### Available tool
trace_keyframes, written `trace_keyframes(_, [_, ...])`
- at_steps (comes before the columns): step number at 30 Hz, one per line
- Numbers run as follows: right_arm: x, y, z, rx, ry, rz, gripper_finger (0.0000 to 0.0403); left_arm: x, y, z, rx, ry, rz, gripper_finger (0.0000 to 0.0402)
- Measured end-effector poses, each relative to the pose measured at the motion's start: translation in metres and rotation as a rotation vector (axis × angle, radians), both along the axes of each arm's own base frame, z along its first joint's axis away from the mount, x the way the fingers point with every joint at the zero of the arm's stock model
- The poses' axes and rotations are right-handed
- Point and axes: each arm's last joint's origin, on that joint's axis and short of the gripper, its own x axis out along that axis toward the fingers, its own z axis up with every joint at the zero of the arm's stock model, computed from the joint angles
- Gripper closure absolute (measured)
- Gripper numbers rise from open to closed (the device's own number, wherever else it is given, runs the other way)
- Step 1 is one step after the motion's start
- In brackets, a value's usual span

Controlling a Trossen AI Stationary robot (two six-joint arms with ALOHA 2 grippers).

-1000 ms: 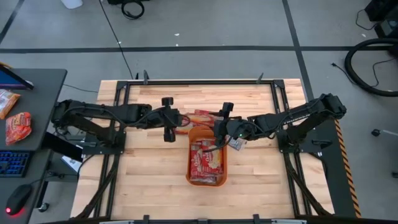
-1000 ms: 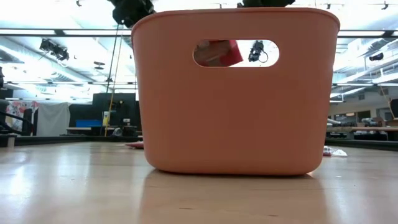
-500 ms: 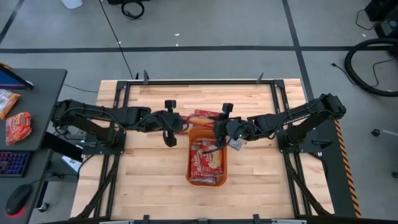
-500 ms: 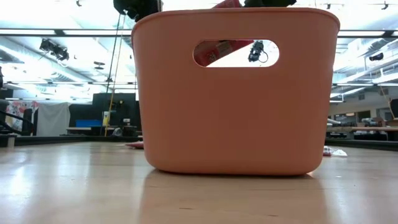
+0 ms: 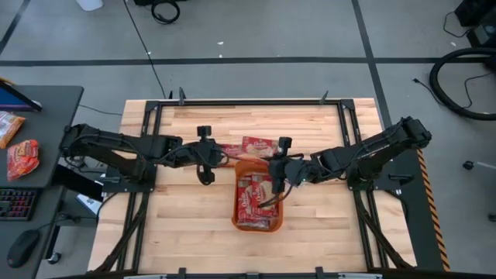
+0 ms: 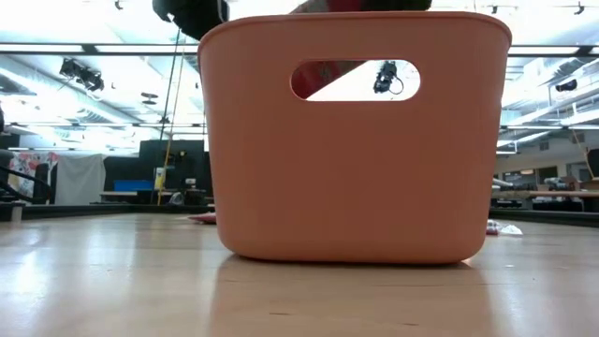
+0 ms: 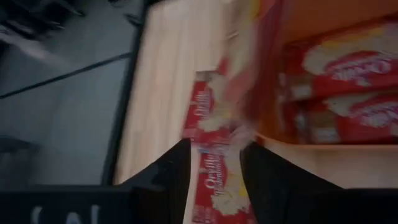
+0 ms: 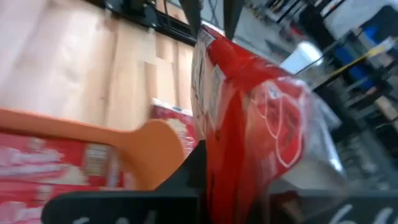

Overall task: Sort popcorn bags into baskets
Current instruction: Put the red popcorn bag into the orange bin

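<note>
Right claw [image 5: 273, 172] moved over basket [image 5: 242, 165] (bag [image 8: 249, 130] pinched between fingers)

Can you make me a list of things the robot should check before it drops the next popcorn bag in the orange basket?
1. Right gripper has a popcorn bag: ok, the bag stands pinched between its fingers.
2. That bag is at the basket: ok, the high view shows the right gripper over the far end.
3. Room left in the basket: ok, packed bags lie flat below the rim.
4. Left gripper out of the way: ok, it sits beside the basket, above the table.
5. Left gripper empty: ok, the loose bag that shows between its fingers lies on the table below.
6. More bags left to sort: ok, some lie on the table.
</note>
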Motion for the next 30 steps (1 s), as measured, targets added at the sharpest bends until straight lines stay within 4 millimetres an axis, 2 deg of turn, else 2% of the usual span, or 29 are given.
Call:
trace_keyframes(5, [-0.010, 0.014, 0.020, 0.148, 0.043, -0.036, 0.0366, -0.024, 0.001, -0.011, 0.043, -0.049, 0.074, 0.0257])
trace_keyframes(8, [-0.010, 0.024, 0.023, 0.213, 0.066, -0.028, 0.0366, -0.037, 0.000, -0.010, 0.029, -0.139, 0.070, 0.0257])
trace_keyframes(12, [-0.001, 0.039, 0.009, 0.218, 0.180, -0.065, 0.0366, -0.052, 0.000, -0.008, 0.011, -0.248, 0.056, 0.0257])
trace_keyframes(18, [0.020, 0.058, -0.001, 0.214, 0.330, -0.171, 0.0366, -0.073, 0.003, -0.005, -0.021, -0.354, 0.043, 0.0257])
trace_keyframes(25, [0.039, 0.067, -0.013, 0.182, 0.463, -0.389, 0.0366, -0.076, 0.003, -0.023, -0.036, -0.346, 0.016, 0.0257])
trace_keyframes(30, [0.055, 0.074, -0.027, 0.185, 0.512, -0.441, 0.0366, -0.076, 0.003, -0.028, -0.035, -0.330, 0.014, 0.0257])
